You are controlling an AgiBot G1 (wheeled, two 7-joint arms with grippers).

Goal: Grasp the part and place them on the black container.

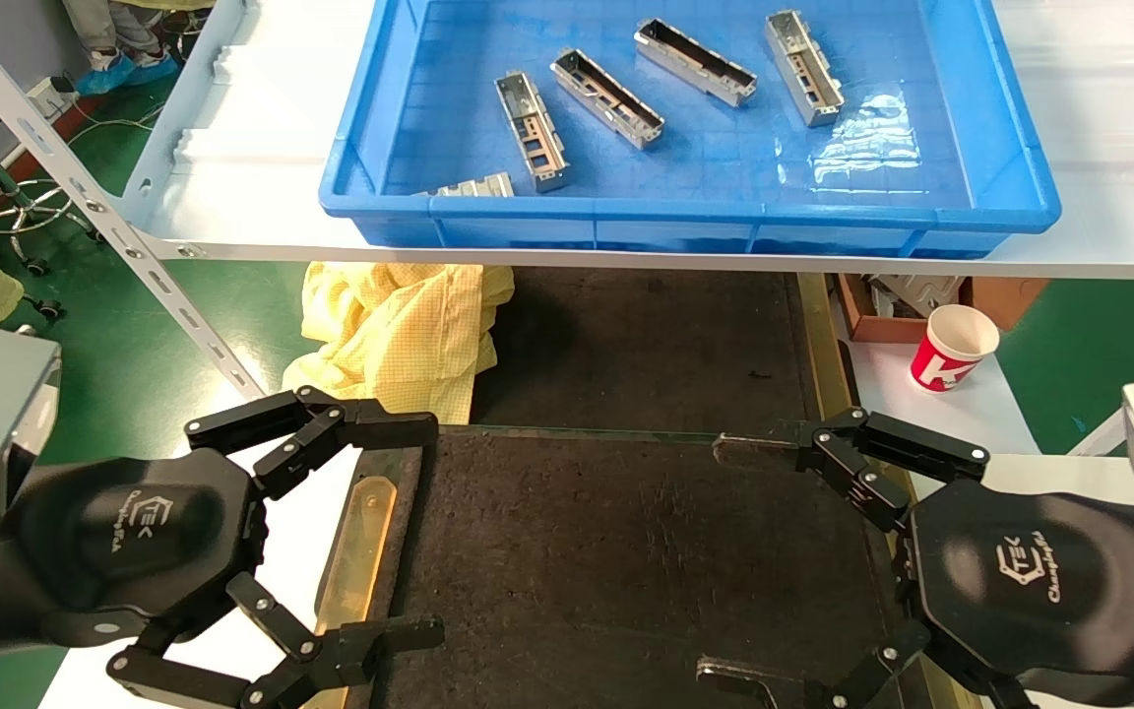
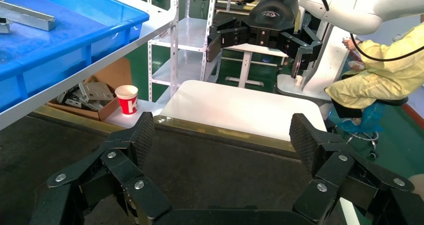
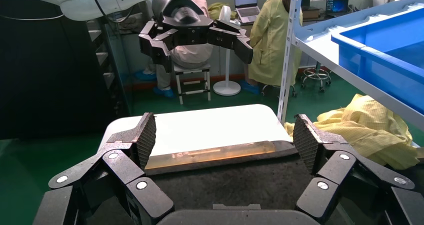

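A: Head view: which step is this?

B: The start, I judge. Left gripper (image 1: 346, 527) and right gripper (image 1: 774, 561) hang spread and empty over the black container (image 1: 626, 551). Some metal parts lie in the blue bin (image 1: 685, 212), on the white shelf (image 1: 232, 187) beyond the container. Next: reach down.

A: Left wrist view?

B: Released fingers (image 2: 142, 135) above the matte mat; a paper cup (image 2: 126, 99) beside it.

A: Right wrist view?

B: Fingers (image 3: 305, 140) apart; yellow cloth (image 3: 370, 127) and seated workers beyond.
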